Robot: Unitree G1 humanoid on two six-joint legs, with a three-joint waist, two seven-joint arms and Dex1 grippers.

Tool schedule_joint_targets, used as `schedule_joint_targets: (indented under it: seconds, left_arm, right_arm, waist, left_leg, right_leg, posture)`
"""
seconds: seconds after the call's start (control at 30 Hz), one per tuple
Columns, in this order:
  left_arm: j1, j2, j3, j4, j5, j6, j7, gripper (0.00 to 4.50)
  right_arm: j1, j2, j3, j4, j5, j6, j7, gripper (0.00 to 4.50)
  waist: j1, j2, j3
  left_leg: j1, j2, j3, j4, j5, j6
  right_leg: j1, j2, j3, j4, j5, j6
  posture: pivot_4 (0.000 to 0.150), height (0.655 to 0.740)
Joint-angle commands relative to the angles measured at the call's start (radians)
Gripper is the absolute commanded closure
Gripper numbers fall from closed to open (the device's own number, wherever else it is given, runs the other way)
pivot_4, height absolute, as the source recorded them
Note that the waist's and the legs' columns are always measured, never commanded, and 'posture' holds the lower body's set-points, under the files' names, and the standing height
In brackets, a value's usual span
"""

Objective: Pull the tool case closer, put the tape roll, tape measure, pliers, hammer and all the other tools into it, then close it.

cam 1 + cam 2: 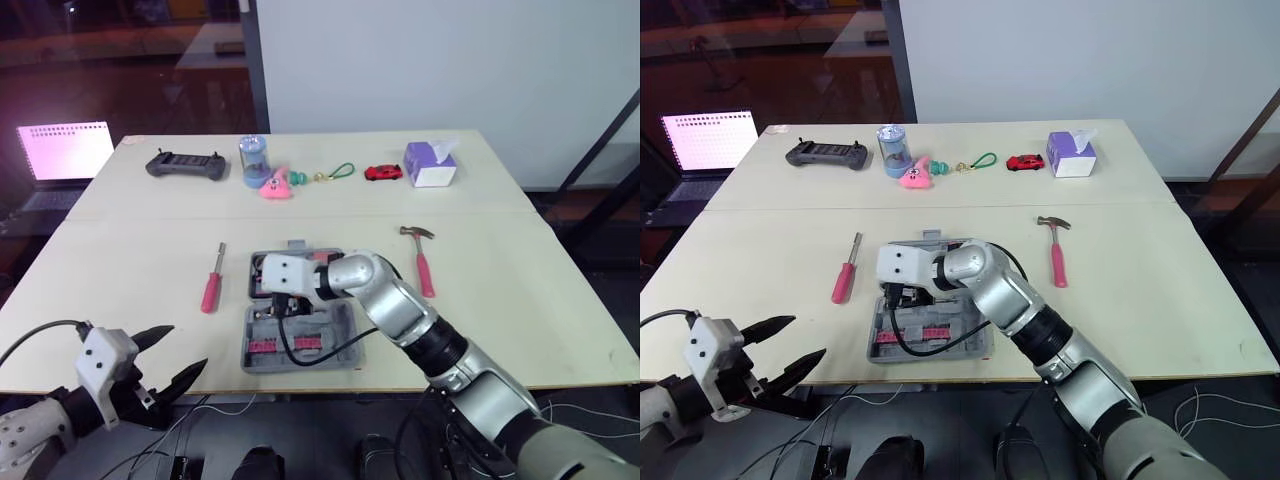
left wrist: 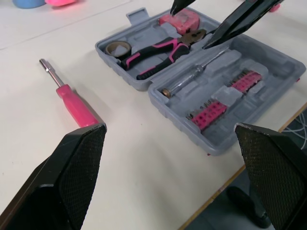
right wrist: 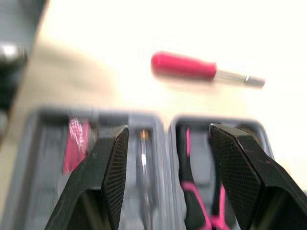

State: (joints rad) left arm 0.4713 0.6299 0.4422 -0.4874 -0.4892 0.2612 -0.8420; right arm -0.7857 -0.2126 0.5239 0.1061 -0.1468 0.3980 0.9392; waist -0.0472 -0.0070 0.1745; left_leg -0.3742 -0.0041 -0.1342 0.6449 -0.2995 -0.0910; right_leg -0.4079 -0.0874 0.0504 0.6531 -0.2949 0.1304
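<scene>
The grey tool case (image 1: pixel 335 335) lies open near the table's front edge. In it I see a tape roll (image 2: pixel 116 48), pink-handled pliers (image 2: pixel 158 52), a pink tape measure (image 2: pixel 180 21), a thin screwdriver (image 2: pixel 192 76) and pink bit racks. A pink screwdriver (image 1: pixel 212 285) lies on the table left of the case. The pink-handled hammer (image 1: pixel 422 262) lies to the right of it. My right gripper (image 3: pixel 168 132) hovers over the case, open and holding nothing. Off the front left edge, above table level, my left gripper (image 1: pixel 188 348) is open and holds nothing.
Along the far edge stand a black controller (image 1: pixel 185 165), a blue jar (image 1: pixel 253 160), a pink toy (image 1: pixel 275 185), a green loop (image 1: pixel 340 172), a red toy car (image 1: pixel 383 173) and a tissue box (image 1: pixel 430 163). A laptop (image 1: pixel 65 150) sits off to the left.
</scene>
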Motion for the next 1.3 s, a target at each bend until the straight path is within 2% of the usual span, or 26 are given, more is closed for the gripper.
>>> schedule_joint_targets:
  seconds: [0.03, 0.13, 0.6, 0.83, 1.1, 1.23, 1.3]
  left_arm:
    - [-0.014, 0.019, -0.004, 0.001, 0.002, 0.0, -0.006, 0.0]
    - [-0.028, 0.026, -0.007, 0.008, -0.001, 0.005, -0.01, 0.0]
    - [-0.061, 0.049, -0.024, 0.022, 0.0, 0.015, -0.019, 0.0]
    - [-0.073, 0.049, -0.041, 0.026, 0.006, 0.021, -0.019, 0.0]
    - [-0.1, 0.049, -0.042, 0.05, 0.001, 0.023, -0.029, 0.0]
    - [-0.133, 0.019, -0.017, 0.101, -0.021, 0.013, -0.011, 0.0]
    - [-0.15, 0.002, -0.001, 0.145, -0.01, -0.009, 0.008, 0.0]
  right_arm:
    - [0.013, -0.001, -0.048, 0.008, 0.067, -0.019, 0.032, 2.99]
    - [0.032, -0.005, -0.053, 0.013, 0.105, 0.005, 0.068, 4.47]
    - [0.05, 0.013, -0.026, 0.188, 0.05, -0.028, -0.025, 4.47]
    - [0.043, 0.033, 0.031, 0.367, -0.029, -0.072, -0.052, 4.47]
    - [0.052, 0.028, -0.102, 0.19, 0.089, -0.043, -0.015, 4.47]
    - [0.107, -0.084, -0.23, 0.044, 0.169, -0.029, 0.01, 4.47]
    - [0.146, -0.134, -0.289, 0.017, 0.195, -0.03, -0.001, 3.99]
  waist:
    - [0.0, 0.0, 0.0]
    - [-0.001, 0.0, 0.0]
    - [-0.001, 0.0, 0.0]
    - [-0.005, 0.0, 0.0]
    - [-0.012, 0.0, 0.0]
    - [-0.005, 0.0, 0.0]
    - [0.002, 0.0, 0.0]
  left_leg:
    - [0.0, 0.0, 0.0, 0.0, 0.0, 0.0]
    - [0.0, 0.0, 0.0, 0.0, 0.0, 0.0]
    - [0.0, 0.0, 0.0, 0.0, 0.0, 0.0]
    - [0.001, 0.0, 0.0, 0.0, 0.0, 0.0]
    - [0.001, 0.0, 0.0, 0.0, 0.0, 0.0]
    - [0.0, 0.0, 0.0, 0.0, 0.0, 0.0]
    - [0.001, 0.0, 0.0, 0.0, 0.0, 0.0]
  right_leg:
    - [0.0, 0.0, 0.0, 0.0, 0.0, 0.0]
    - [0.0, 0.0, 0.0, 0.0, 0.0, 0.0]
    - [0.0, 0.0, 0.0, 0.0, 0.0, 0.0]
    - [0.0, 0.0, 0.0, 0.0, 0.0, 0.0]
    - [0.001, 0.0, 0.0, 0.0, 0.0, 0.0]
    - [0.001, 0.0, 0.0, 0.0, 0.0, 0.0]
    - [0.001, 0.0, 0.0, 0.0, 0.0, 0.0]
  posture:
    - [0.15, 0.74]
    - [0.15, 0.74]
    - [0.15, 0.74]
    - [0.15, 0.74]
    - [0.15, 0.74]
    - [0.15, 0.74]
    - [0.15, 0.74]
